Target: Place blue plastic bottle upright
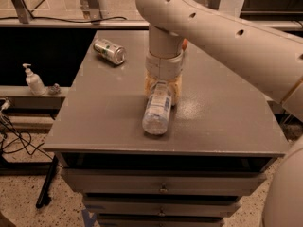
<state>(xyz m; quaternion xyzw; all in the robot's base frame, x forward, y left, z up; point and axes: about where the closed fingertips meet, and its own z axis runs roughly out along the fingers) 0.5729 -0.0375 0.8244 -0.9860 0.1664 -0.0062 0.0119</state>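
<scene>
The blue plastic bottle, clear and ribbed with a white-and-blue label, sits between the fingers of my gripper over the middle of the grey table. The bottle is tilted, with its base pointing toward the camera and the table's front edge. Its cap end is hidden inside the gripper. The gripper points straight down from the big white arm, and its tan fingers press both sides of the bottle.
A silver-green drink can lies on its side at the table's back left. A bit of an orange round thing shows behind the arm. A white pump dispenser stands on a low shelf to the left. Drawers sit below the table front.
</scene>
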